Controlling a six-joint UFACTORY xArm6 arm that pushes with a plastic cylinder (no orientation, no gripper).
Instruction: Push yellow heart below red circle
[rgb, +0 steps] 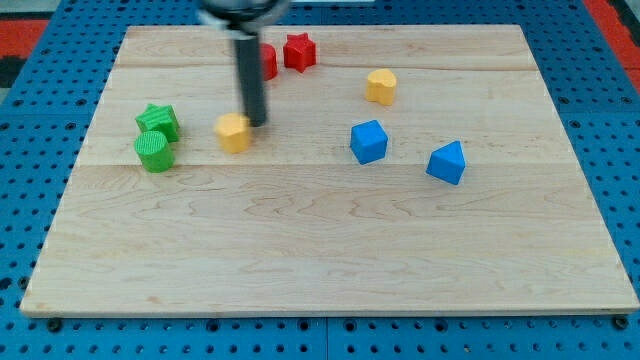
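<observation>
The yellow hexagon (233, 131) lies left of the board's middle. The red circle (268, 62) lies near the view's top, partly hidden behind my rod. My tip (256, 122) touches the board just right of the yellow hexagon's upper edge, close against it. The hexagon is below and a little left of the red circle.
A red star (299, 51) sits right of the red circle. A second yellow block (381, 86) lies at upper right. Two blue blocks (368, 141) (446, 162) lie right of centre. A green star (158, 121) and a green cylinder (154, 152) sit at the left.
</observation>
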